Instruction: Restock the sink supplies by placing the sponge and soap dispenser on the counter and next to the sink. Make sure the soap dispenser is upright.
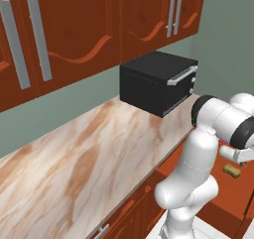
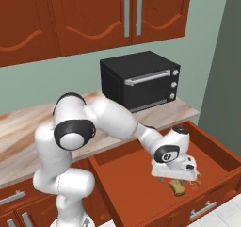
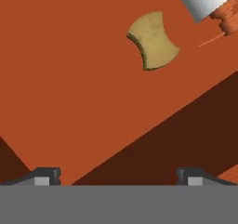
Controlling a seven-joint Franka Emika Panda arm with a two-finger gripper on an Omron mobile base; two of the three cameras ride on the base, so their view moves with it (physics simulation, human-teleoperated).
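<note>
the hand view is revealing the soap dispenser (image 3: 204, 0) lying beside the sponge (image 3: 153, 39) in the drawer (image 3: 69, 79); the gripper (image 3: 118, 175) is hanging released, the sponge sitting well beyond its jaws.

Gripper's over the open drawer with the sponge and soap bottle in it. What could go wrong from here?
1. The gripper is open and empty; the sponge sits off to one side of its line, so a straight descent would likely miss.
2. The soap dispenser lies right beside the sponge, so a finger may knock it.
3. The drawer walls stand close to the hand, so a collision is possible.
</note>
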